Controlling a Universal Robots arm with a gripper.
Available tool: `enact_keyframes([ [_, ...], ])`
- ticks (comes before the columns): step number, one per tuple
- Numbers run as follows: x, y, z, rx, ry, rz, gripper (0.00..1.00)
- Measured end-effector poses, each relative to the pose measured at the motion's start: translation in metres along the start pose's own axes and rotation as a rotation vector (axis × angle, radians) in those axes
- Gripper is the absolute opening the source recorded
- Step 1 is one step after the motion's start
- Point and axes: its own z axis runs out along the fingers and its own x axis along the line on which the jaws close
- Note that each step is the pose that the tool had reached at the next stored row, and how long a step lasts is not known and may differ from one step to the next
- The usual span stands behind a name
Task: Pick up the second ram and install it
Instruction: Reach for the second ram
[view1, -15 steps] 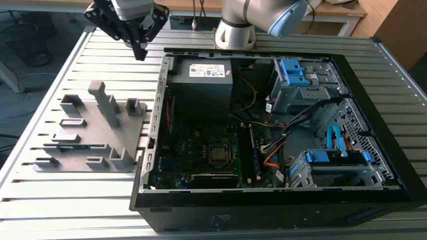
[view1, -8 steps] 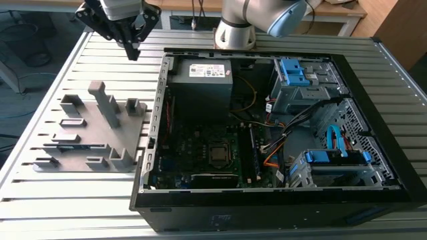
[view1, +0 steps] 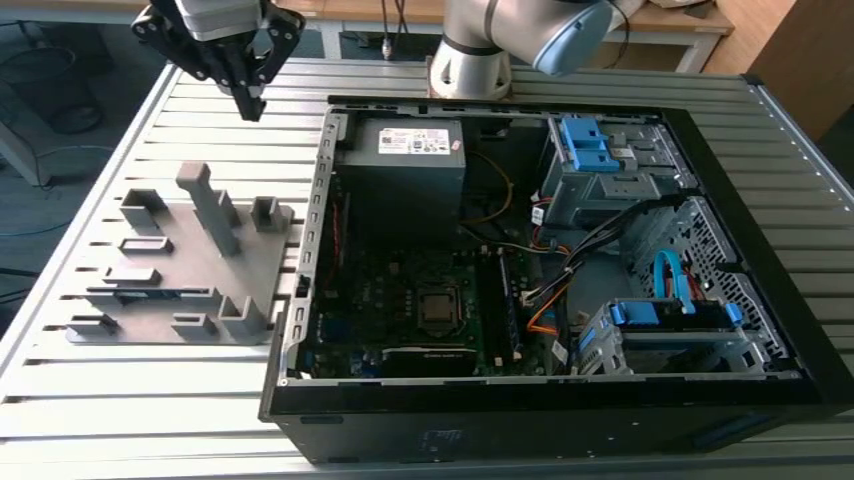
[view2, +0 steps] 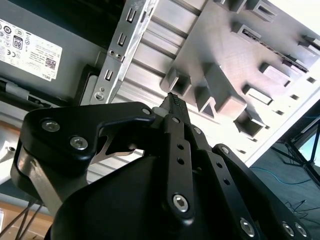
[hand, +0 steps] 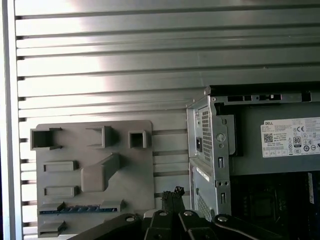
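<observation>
table (view1: 134, 410) slatted metal, desk (view1: 683, 22) behind | open case (view1: 534, 425) beside grey holder (view1: 187, 262) | ram (view1: 150, 292) slotted in holder, well apart from gripper (view1: 250, 108) | fingers pressed together, empty

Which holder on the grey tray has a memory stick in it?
The long low holder, where the blue-green second ram lies; the others look plain grey.
</observation>
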Motion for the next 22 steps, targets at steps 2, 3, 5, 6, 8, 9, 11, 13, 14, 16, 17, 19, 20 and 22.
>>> enact_keyframes([
  [2, 0.0031, -0.0003, 0.0, 0.0, 0.0, 0.0, 0.1],
  [3, 0.0048, -0.0004, 0.0001, 0.0, 0.0, 0.0, 0.1],
  [5, 0.0086, -0.0008, 0.0002, 0.0, 0.0, 0.0, 0.1],
  [6, 0.0106, -0.0011, 0.0003, 0.0, 0.0, 0.0, 0.1],
  [8, 0.015, -0.0031, 0.0008, -0.0001, -0.0001, 0.0, 0.1],
  [9, 0.0168, -0.0051, 0.0012, -0.0001, -0.0001, 0.0, 0.1],
  [11, 0.0199, -0.01, 0.0021, 0.0, 0.0, 0.0, 0.1],
  [13, 0.0221, -0.0164, 0.003, -0.0001, 0.0, 0.0, 0.1],
  [14, 0.0233, -0.0194, 0.0033, 0.0, 0.0, 0.0, 0.1],
  [16, 0.0262, -0.025, 0.0043, 0.0, -0.0001, 0.0, 0.1],
  [17, 0.0286, -0.0267, 0.0049, 0.0, -0.0001, 0.0, 0.1],
  [19, 0.0355, -0.0294, 0.006, 0.0001, 0.0001, 0.0, 0.1],
  [20, 0.0387, -0.0305, 0.0066, 0.0, -0.0001, 0.0, 0.1],
  [22, 0.0455, -0.0329, 0.0076, -0.0001, -0.0001, 0.0, 0.1],
])
